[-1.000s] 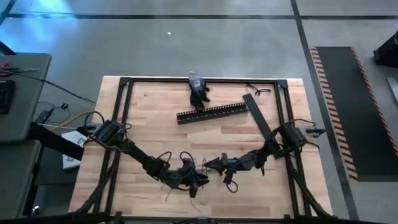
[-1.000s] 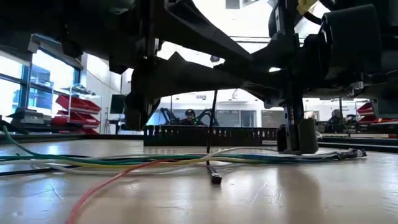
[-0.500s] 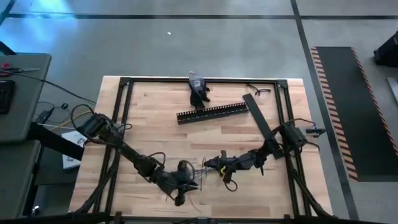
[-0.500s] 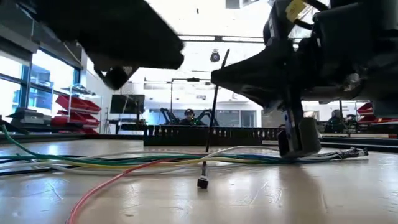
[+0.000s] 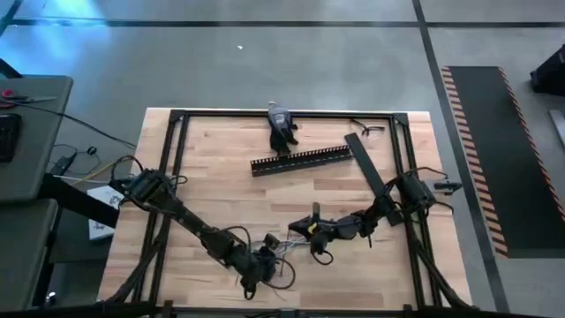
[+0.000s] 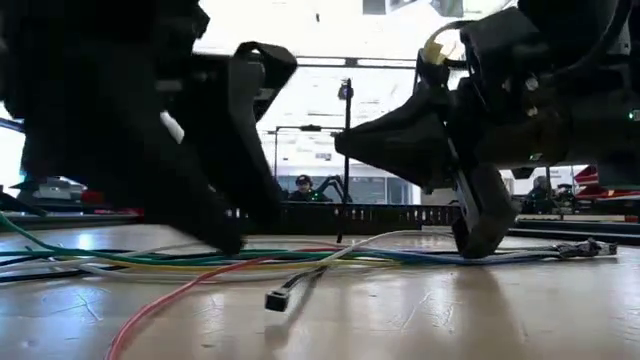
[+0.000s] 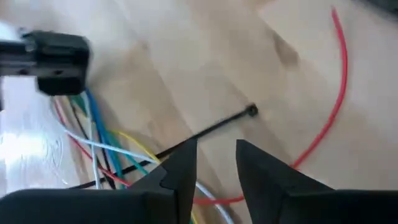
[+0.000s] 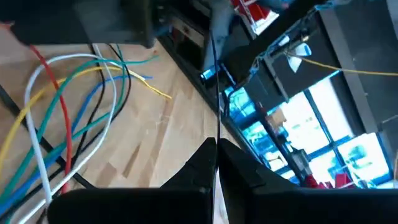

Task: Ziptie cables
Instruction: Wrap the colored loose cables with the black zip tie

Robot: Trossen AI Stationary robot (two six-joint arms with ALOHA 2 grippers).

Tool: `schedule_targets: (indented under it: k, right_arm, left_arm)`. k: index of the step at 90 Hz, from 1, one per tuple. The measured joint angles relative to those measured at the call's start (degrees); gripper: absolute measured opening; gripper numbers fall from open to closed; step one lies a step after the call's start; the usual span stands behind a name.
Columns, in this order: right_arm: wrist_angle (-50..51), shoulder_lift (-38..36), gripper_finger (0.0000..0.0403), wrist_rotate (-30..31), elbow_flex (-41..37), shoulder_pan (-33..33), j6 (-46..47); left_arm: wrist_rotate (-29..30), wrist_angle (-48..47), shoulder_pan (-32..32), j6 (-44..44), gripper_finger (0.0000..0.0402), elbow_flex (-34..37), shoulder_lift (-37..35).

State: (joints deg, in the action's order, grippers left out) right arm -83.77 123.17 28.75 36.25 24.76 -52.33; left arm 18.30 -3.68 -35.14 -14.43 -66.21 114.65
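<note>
The right gripper [image 8: 214, 163] has its fingers clamped on a thin black zip tie [image 8: 213, 81] that stands up from them, so the tail wants steady tension while the left gripper [image 7: 214, 163], fingers apart by a narrow gap, guides the tie's head end [image 7: 251, 111]. The cables [image 5: 284, 249] lie fanned between both grippers near the tabletop's [image 5: 221, 168] front edge, just beside the left fingers.

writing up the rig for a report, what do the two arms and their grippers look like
Both arms are dark, almost black, jointed links with thin black cables looping along them. The left gripper has two matte black, wedge-shaped fingers tapering to points. The right gripper has similar black tapered fingers. In the low view the right arm's wrist carries a pale yellow cable loop.
</note>
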Motion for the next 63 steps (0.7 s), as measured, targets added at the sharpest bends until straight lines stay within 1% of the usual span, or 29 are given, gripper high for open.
schedule_targets:
  k: [7, 12, 20, 25, 52, 63]
  right_arm:
    - [0.5, 0.1, 0.0000, 0.8, 0.7, 0.0, -0.2]
    - [0.9, 0.2, 0.0000, 0.8, 1.4, 0.0, -0.4]
    - [1.6, 0.2, 0.0000, 0.8, 2.4, 0.0, -0.4]
    - [2.3, 0.2, 0.0000, 0.8, 2.9, 0.0, -0.6]
    - [4.3, 0.2, 0.0000, 0.8, 3.5, 0.0, -0.4]
    - [4.3, 0.2, 0.0000, 1.0, 3.4, 0.0, -0.4]
  left_arm:
    - [2.2, -2.5, 0.0, -6.4, 0.0121, -1.3, 1.5]
    - [6.0, -3.6, -0.2, -10.6, 0.0128, -2.0, 2.4]
    - [11.6, -2.3, -0.5, -15.9, 0.0136, -2.2, 3.9]
    - [13.4, -0.8, -0.4, -18.3, 0.0137, -2.2, 4.6]
    - [13.9, 8.7, 0.8, -27.1, 0.0138, -2.3, 8.2]
    - [11.3, 11.9, 1.8, -30.0, 0.0138, -2.3, 8.7]
